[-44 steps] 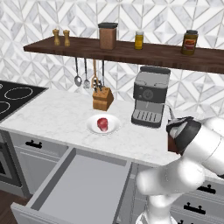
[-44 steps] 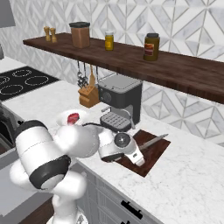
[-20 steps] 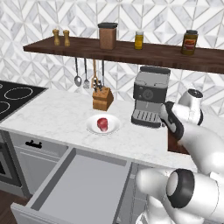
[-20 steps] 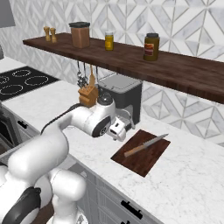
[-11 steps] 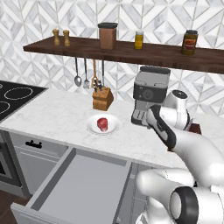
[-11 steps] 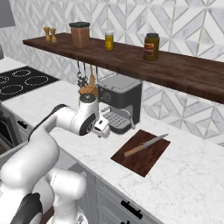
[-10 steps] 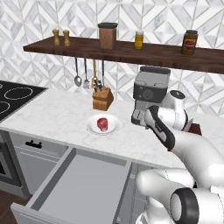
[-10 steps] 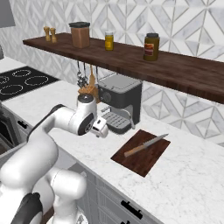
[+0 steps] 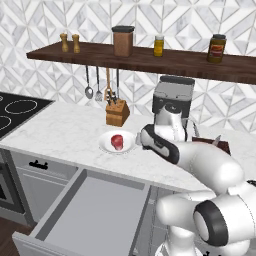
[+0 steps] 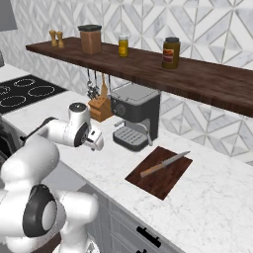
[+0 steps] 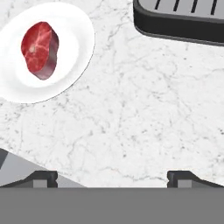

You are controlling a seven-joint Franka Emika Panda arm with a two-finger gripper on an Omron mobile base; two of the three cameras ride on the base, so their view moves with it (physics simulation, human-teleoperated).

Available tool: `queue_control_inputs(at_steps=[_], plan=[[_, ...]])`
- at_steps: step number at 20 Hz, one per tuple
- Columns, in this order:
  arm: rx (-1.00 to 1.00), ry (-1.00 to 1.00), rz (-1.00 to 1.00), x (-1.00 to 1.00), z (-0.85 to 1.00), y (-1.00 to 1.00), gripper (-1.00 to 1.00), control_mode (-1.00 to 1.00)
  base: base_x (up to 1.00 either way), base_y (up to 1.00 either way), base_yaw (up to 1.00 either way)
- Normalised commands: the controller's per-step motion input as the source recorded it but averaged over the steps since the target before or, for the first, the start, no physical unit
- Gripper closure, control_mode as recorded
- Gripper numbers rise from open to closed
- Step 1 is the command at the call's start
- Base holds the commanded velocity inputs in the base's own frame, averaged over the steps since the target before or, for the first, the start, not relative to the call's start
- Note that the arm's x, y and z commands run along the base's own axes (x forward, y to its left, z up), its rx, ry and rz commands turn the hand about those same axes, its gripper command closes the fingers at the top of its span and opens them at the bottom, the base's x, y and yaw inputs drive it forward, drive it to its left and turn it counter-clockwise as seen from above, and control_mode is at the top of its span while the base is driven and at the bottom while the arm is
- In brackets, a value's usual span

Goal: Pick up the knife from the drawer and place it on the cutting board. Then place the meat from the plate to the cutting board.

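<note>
The knife (image 10: 164, 164), silver blade and brown handle, lies across the dark cutting board (image 10: 157, 177), right of the coffee machine. In the left base view the red meat (image 9: 117, 141) sits on the white plate (image 9: 106, 144), and a corner of the cutting board (image 9: 222, 146) shows behind the arm. My gripper (image 9: 143, 144) hovers over the counter just right of the plate, open and holding nothing. In the hand view the meat (image 11: 40, 44) and plate (image 11: 72, 52) are at the upper left, and the gripper (image 11: 112, 179) has its fingertips (image 11: 43, 177) far apart. The drawer (image 9: 95, 215) stands open, its grey inside bare.
The coffee machine (image 10: 136, 116) stands behind the gripper, its drip tray (image 11: 179, 19) close by in the hand view. A tan knife block (image 9: 117, 113) sits behind the plate. A dark shelf (image 9: 150, 56) with jars runs above. The stove (image 9: 12, 110) lies far left.
The gripper let go of the knife on the cutting board and swung left past the coffee machine to the counter beside the plate. Knife, meat and drawer have stayed put.
</note>
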Motion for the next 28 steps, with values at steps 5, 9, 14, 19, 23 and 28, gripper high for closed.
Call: queue_control_inputs(at_steps=[5, 9, 14, 19, 23, 28], plan=[[0.0, 0.1, 0.09, 0.48, 0.0, 0.77, -1.0, -1.0, 0.0, 0.0, 0.0], [0.0, 0.03, 0.07, 0.38, 0.0, 0.71, -1.0, -1.0, 0.0, 0.0, 0.0], [0.0, 0.0, 0.0, 0.32, 0.0, 0.41, -1.0, -1.0, 0.0, 0.0, 0.0], [-0.01, -0.01, 0.0, 0.23, -0.09, 0.12, -1.0, -1.0, 0.0, 0.0, 0.0], [-0.01, 0.0, 0.0, 0.27, -0.24, 0.0, -1.0, -1.0, 0.0, 0.0, 0.0], [-0.01, 0.0, 0.0, 0.34, -0.24, 0.0, -1.0, -1.0, 0.0, 0.0, 0.0]])
